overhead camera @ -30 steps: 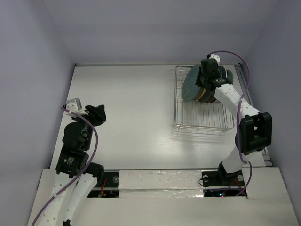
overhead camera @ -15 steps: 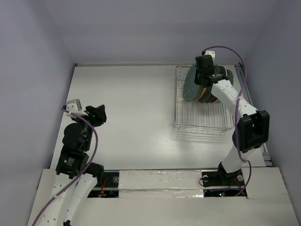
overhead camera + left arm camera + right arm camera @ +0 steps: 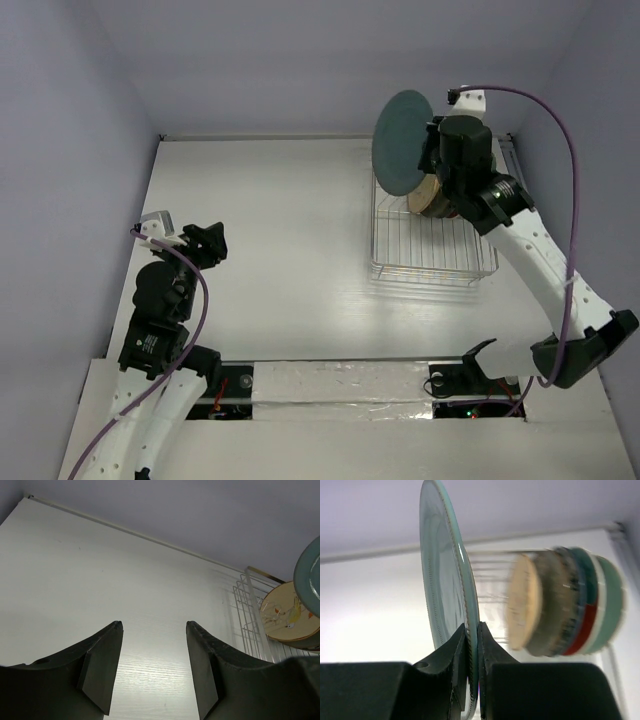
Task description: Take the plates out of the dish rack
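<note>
My right gripper (image 3: 432, 152) (image 3: 472, 630) is shut on the rim of a teal plate (image 3: 400, 142) (image 3: 447, 575), holding it upright in the air above the wire dish rack (image 3: 432, 258). Several more plates stand on edge in the rack, the nearest a cream one (image 3: 428, 193) (image 3: 524, 602) (image 3: 287, 616), with grey, red and teal ones (image 3: 607, 605) behind it. Far to the left, my left gripper (image 3: 205, 243) (image 3: 154, 625) hovers open over bare table with nothing between its fingers.
The white table (image 3: 270, 230) is walled by pale panels on three sides. The rack sits in the back right corner, close to the right wall. Both arm bases stand at the near edge.
The right arm has lifted the teal plate up and out of the rack, away from the remaining plates. The left arm has not moved.
</note>
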